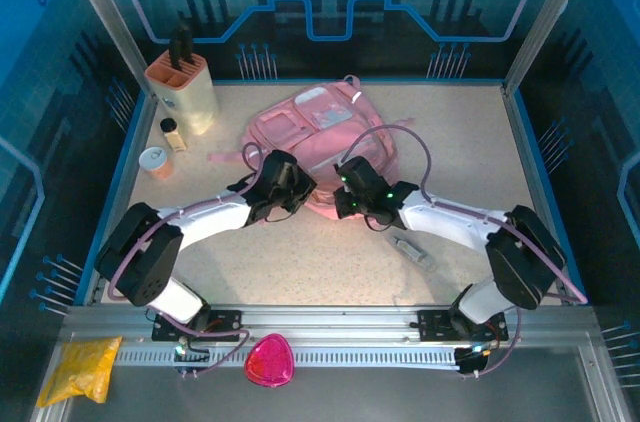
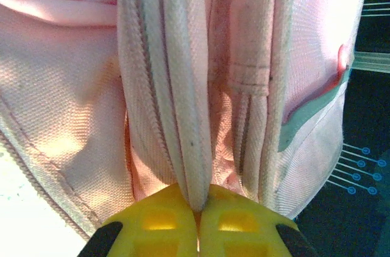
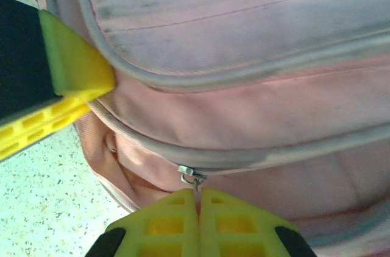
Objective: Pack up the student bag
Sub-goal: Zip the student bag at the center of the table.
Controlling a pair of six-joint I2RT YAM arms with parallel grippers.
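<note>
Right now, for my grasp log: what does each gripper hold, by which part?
The left gripper pinches the student bag by a zipper-edged fabric fold; the right gripper pinches its zipper pull.

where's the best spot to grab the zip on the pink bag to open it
The small metal pull tab hanging off the slider, coming from the near edge of the bag. It is thin and sticks out from the seam, so fingertips can pinch it, as the right gripper does.

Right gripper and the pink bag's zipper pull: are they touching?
Touching. The right wrist view shows the right gripper shut, its yellow tips pinching the metal zipper pull of the student bag.
</note>
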